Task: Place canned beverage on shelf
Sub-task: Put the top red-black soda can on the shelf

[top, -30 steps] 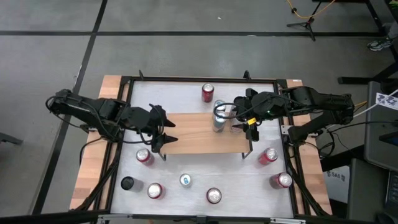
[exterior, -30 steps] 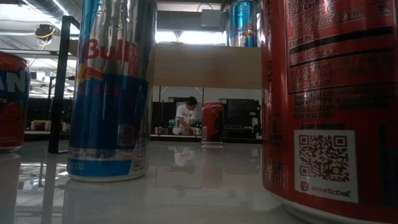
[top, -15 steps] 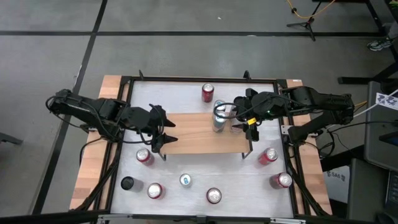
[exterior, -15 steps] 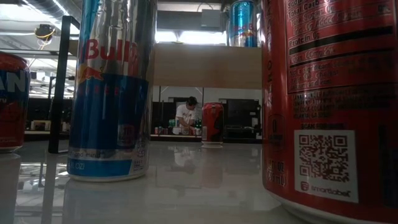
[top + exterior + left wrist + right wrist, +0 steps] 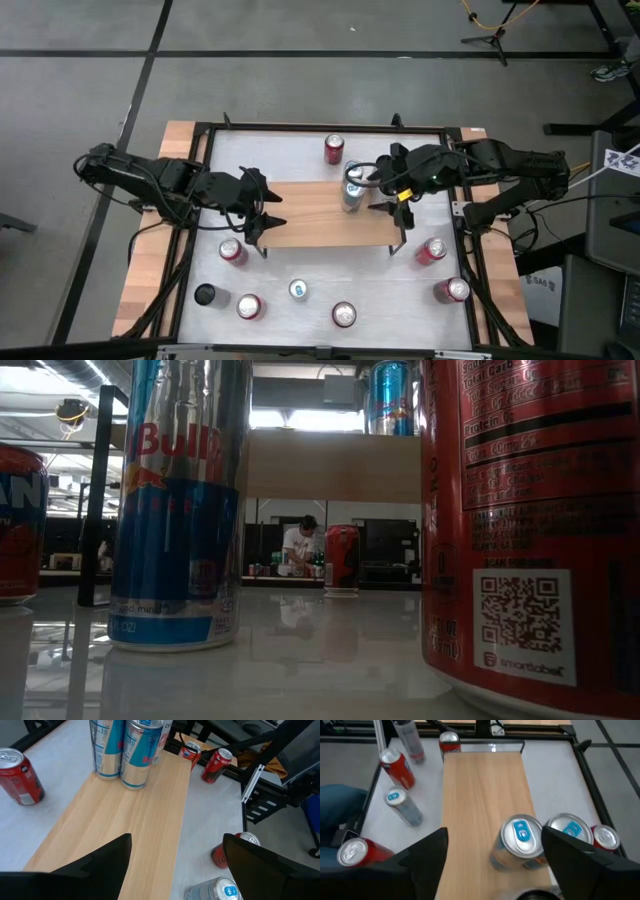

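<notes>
Two blue-and-silver cans and a third can stand upright on the shelf — right gripper spread beside them, gripping nothing; left gripper likewise spread wide, empty.

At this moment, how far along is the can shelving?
Done: two tall silver-blue cans and a third can stand on the light wooden shelf. In hand: nothing; the right gripper sits open beside them, and the left gripper waits open at the shelf's other end. Left: red cans and others on the white tabletop.
</notes>
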Controlling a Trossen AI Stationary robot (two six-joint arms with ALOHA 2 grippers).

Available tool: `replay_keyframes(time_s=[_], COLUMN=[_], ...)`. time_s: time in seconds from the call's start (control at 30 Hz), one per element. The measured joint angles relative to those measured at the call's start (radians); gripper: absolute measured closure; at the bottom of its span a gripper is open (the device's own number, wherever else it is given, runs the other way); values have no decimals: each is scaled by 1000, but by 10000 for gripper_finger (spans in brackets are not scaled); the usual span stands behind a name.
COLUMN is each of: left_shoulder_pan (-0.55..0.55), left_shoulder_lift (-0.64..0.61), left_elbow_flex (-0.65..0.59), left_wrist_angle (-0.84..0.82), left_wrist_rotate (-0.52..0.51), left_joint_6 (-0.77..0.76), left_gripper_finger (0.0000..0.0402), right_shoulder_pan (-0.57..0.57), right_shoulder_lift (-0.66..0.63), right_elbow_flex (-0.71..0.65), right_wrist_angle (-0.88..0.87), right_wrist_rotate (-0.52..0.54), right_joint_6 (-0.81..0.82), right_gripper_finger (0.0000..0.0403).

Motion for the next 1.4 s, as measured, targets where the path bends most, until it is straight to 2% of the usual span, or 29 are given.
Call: replay_keyframes(time_s=[0.2, 0.5, 0.57, 0.67, 0.73, 0.8, 0.9, 1.1, 1.27, 1.4], left_shoulder_pan=[0, 0, 0, 0, 0, 0, 1, 20, 54, 89], left_shoulder_lift=[0, 0, 0, 0, 0, 0, 0, 0, 0, 0], left_elbow_flex=[0, 0, 0, 0, 0, 0, 0, 0, 0, 0], left_wrist_angle=[0, 0, 0, 0, 0, 0, 6, 6, 5, 4], left_wrist_rotate=[0, 0, 0, -1, -8, -31, -63, -88, -87, -87], left_joint_6=[0, 1, 1, 1, 1, 4, 38, 65, 84, 105], left_gripper_finger=[95, 95, 95, 95, 95, 95, 95, 95, 95, 95], right_shoulder_pan=[0, 0, 0, -14, -47, -106, -224, -512, -747, -872], right_shoulder_lift=[0, 0, 0, 0, 0, -1, 0, -1, 52, 128], right_elbow_flex=[0, 0, 0, 4, 25, 49, 91, 126, 126, 125], right_wrist_angle=[9, 14, 30, 80, 80, 81, 81, 112, 109, 109], right_wrist_rotate=[16, 20, 54, 165, 181, 147, 42, -166, -409, -530], right_joint_6=[-22, -55, -76, -97, -144, -189, -232, -314, -365, -404], right_gripper_finger=[10, 56, 60, 62, 63, 63, 63, 63, 63, 63])
